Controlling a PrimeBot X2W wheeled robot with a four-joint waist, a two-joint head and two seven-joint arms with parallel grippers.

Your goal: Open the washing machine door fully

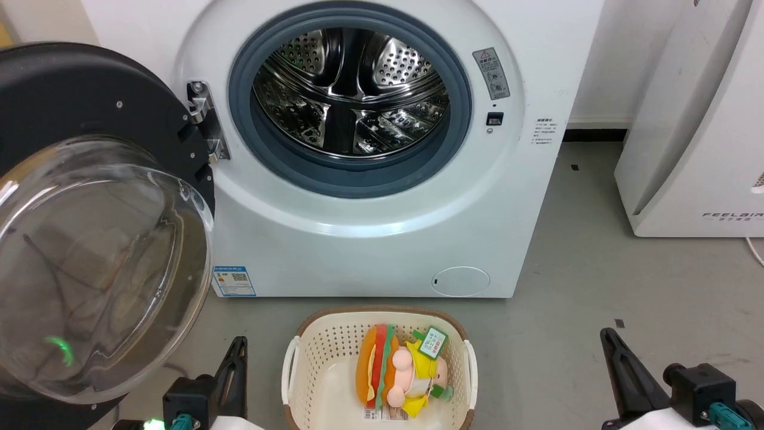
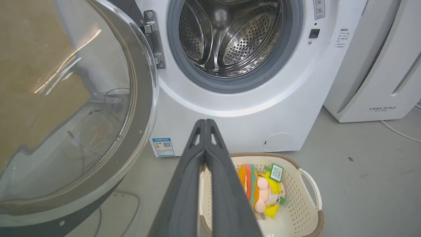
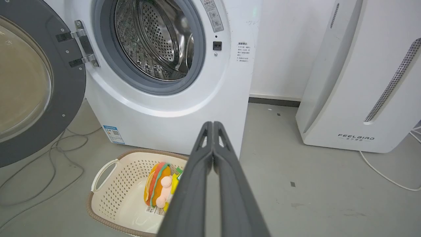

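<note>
The washing machine door (image 1: 101, 227) stood wide open on its hinge, left of the washing machine (image 1: 370, 239), its black ring and bulging clear bowl turned towards us. We found it up and left of the left gripper (image 1: 237, 349), the nearer one. The right gripper (image 1: 610, 337) was well apart. Both had their fingers pressed together, holding nothing.

One word reads clearly: FEELBIRD, in thin dark capitals low on the white appliance (image 3: 345, 82), right of the right fingers (image 3: 197, 184) and about level with their tips. On the washing machine (image 2: 210, 98), a blue sticker (image 2: 163, 147) with a QR code sits just left of the left fingers (image 2: 187, 184); its print is too small to read. The grey warning sticker (image 1: 491, 73) with its triangle sign, the small print (image 1: 544, 131) below it and the green tag (image 1: 433, 342) on the toy (image 1: 388, 370) are all illegible.
</note>
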